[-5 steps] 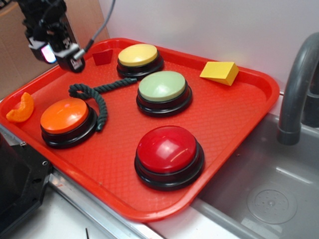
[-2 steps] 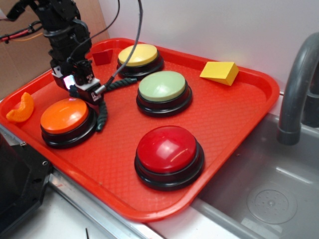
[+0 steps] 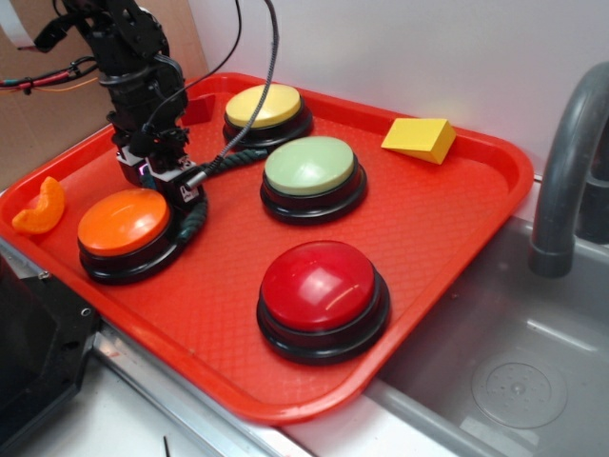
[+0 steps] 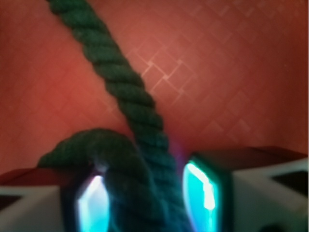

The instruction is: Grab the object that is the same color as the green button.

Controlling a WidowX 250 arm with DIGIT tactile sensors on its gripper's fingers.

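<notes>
On the red plastic tray, at its far left, just behind the orange dome button, sits the black claw, lowered right onto the dark green twisted rope piece. Seen from the wrist, straddles the rope with a lit finger on each side, the strand running between them and a second loop bunched against the left finger; parted around the rope, with slivers of gap visible on either side, so not yet pinching it as far as can be judged. Matches in hue, though darker, the pale green dome button on its black base near the tray's middle, with one end of the rope trailing toward the gap between that button and the yellow dome button. Appears to be the grasping step: positioned, not yet secured. Calls next for squeezing shut on the strand, then lifting straight up, minding the limp rope dragging against the orange button's base. Untouched elsewhere: the red dome button, the yellow wedge block and the orange crescent piece.
</notes>
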